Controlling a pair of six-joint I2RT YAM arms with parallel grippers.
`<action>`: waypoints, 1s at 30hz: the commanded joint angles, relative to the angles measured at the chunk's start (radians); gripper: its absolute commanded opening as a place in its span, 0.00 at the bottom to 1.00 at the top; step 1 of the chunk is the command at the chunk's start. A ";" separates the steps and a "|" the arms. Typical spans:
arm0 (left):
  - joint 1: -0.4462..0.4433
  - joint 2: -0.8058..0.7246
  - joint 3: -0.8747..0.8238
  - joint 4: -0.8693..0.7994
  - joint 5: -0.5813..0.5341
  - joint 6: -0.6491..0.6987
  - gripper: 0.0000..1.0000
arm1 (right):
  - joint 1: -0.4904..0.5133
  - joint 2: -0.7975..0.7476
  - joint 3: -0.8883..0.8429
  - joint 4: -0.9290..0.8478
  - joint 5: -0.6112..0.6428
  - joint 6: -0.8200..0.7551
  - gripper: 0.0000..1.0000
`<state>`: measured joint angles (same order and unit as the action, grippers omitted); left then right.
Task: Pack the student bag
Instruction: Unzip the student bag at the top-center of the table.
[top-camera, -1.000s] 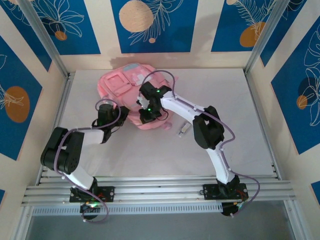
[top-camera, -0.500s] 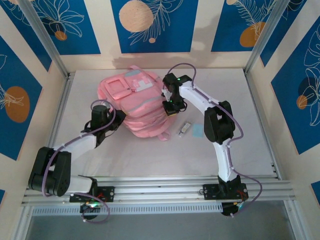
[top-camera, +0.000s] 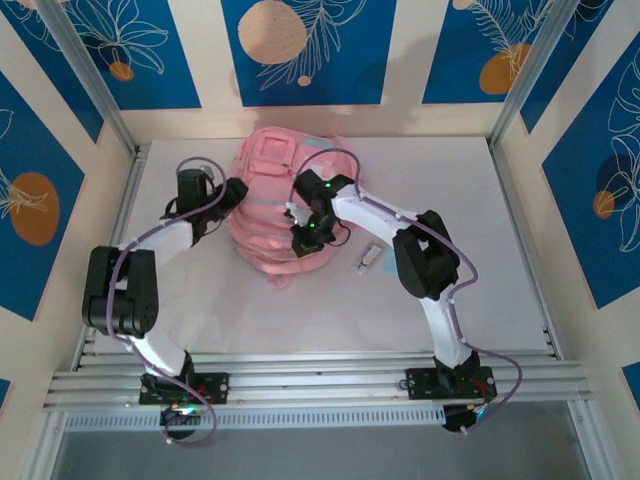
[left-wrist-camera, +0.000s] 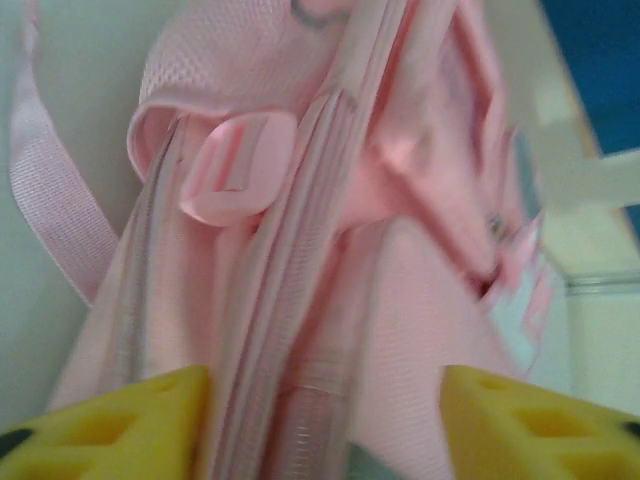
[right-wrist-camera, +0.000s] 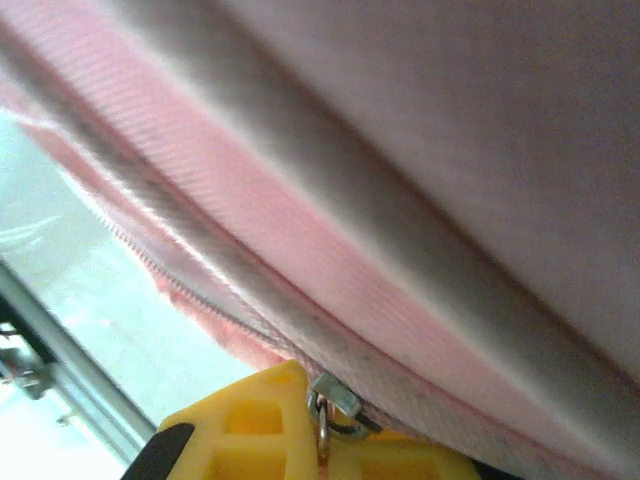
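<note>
The student bag (top-camera: 268, 190), a soft pink backpack, stands bunched up at the back middle of the table. My left gripper (top-camera: 236, 192) is at its left side. In the left wrist view its yellow fingers (left-wrist-camera: 100, 430) stand wide apart and open, with the bag's zip seam (left-wrist-camera: 300, 330) and pink fabric between them, not pinched. My right gripper (top-camera: 303, 236) is low on the bag's front right. In the right wrist view it (right-wrist-camera: 322, 435) is shut on the metal zipper pull (right-wrist-camera: 335, 405), under the bag's pink fabric (right-wrist-camera: 400, 200).
A small grey-white object (top-camera: 368, 260) lies on the white table (top-camera: 480, 230) right of the bag. Aluminium rails (top-camera: 300, 380) frame the table's front and sides, with patterned walls close behind. A pink buckle (left-wrist-camera: 235, 170) and a loose strap (left-wrist-camera: 55, 190) hang on the bag's left side.
The bag has turned a little, still bunched up at the back middle. My left gripper has moved to the bag's left and opened. My right gripper has swung back left, still shut.
</note>
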<state>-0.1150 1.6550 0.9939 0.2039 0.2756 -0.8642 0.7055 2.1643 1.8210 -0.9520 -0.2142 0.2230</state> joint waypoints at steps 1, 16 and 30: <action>-0.011 -0.096 -0.004 -0.077 -0.004 0.043 0.73 | 0.028 0.068 0.111 0.102 -0.147 0.142 0.00; -0.063 -0.519 -0.447 -0.177 -0.083 -0.193 0.80 | -0.006 0.097 0.208 0.266 -0.203 0.364 0.00; -0.192 -0.223 -0.500 0.239 -0.201 -0.392 0.66 | 0.005 0.047 0.142 0.289 -0.239 0.379 0.00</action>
<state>-0.2913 1.3766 0.4953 0.2916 0.1326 -1.2045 0.7105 2.2612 1.9785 -0.7238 -0.4007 0.6048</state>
